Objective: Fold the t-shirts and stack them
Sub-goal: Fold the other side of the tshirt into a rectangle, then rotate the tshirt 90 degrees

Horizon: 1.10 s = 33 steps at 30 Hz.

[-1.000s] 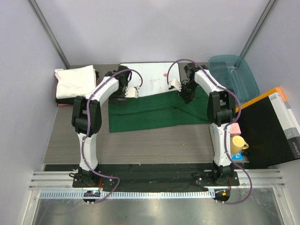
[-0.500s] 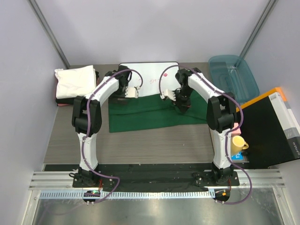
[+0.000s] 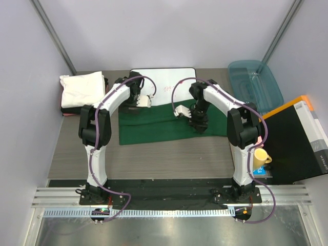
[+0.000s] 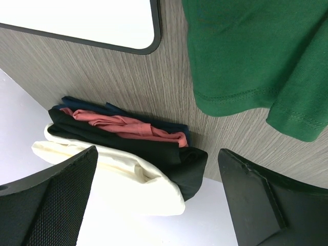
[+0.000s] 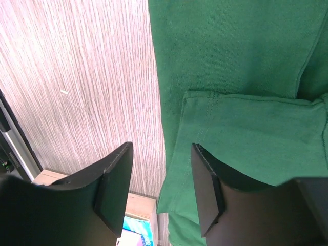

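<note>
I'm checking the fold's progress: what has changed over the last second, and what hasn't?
The right pincer swung left and toward the arms' bases over the dark green t-shirt. Its jaws then opened, apparently letting go of the shirt's folded-in right side. The left pincer stayed open near the shirt's far left corner. The folded stack and white board did not move.

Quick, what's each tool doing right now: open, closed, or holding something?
Left tool: open, holding nothing.
Right tool: open over the green t-shirt, holding nothing.
</note>
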### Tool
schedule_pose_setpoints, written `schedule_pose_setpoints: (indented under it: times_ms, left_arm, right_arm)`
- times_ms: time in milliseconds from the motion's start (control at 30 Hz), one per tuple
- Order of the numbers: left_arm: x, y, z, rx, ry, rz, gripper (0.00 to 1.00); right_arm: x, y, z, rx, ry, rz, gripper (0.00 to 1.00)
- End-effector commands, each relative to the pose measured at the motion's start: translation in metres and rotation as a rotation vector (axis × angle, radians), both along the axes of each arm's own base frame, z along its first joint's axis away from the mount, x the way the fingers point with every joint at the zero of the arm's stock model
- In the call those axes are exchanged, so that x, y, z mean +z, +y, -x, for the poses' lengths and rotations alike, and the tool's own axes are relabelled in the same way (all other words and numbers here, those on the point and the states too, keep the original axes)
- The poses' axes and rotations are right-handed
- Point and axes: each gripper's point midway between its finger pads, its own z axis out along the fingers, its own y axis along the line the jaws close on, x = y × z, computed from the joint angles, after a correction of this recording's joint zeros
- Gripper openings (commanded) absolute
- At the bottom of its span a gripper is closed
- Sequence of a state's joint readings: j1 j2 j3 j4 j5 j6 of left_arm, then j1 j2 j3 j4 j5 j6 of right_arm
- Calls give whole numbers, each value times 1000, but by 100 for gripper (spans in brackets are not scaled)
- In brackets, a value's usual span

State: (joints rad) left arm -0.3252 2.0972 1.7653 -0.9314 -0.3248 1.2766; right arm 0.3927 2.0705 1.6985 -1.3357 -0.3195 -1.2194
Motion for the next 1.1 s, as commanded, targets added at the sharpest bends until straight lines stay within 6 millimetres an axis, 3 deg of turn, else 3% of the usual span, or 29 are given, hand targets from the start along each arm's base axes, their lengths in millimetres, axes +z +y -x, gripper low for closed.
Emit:
schedule_pose_setpoints:
  times_ms: [0,67,133,167,200,267,300,367,400,433,467,600,733,1067]
  left_arm:
    - [15,-4,-11,-16,-50,15,100]
    - [16,-3,-13,-14,-60,18,100]
    - [14,-4,-14,-13,-63,20,100]
    - [14,-4,-15,-10,-75,25,100]
    - [12,-5,-16,-11,-79,31,100]
    - [0,-6,-13,-1,-68,48,100]
    - [-5,-9,-12,2,-52,73,99]
    - [-12,-11,-6,30,-20,99,71]
    - [-12,-12,-9,41,-21,111,45]
    - [-21,-15,-8,50,5,119,8]
    - [-26,-13,-3,74,29,119,0]
    - [-29,-20,6,106,87,170,0]
    - [-33,-33,31,120,177,260,0]
    - [-35,-28,58,185,264,276,0]
  right_arm:
    - [36,-4,25,-15,47,2,55]
    - [37,1,13,-37,14,-4,51]
    - [38,10,-14,-117,-61,-36,40]
    - [41,13,-31,-159,-116,-48,20]
    - [35,20,-54,-201,-171,-74,11]
    - [39,27,-80,-271,-229,-101,1]
    - [30,29,-98,-298,-268,-93,1]
    - [33,31,-116,-319,-304,-103,1]
    - [32,34,-123,-327,-323,-112,1]
    - [28,34,-126,-330,-319,-112,1]
    - [29,35,-132,-329,-340,-120,1]
    - [24,33,-137,-331,-356,-115,1]
    - [14,24,-132,-343,-333,-104,1]
    - [-5,14,-127,-372,-307,-84,1]
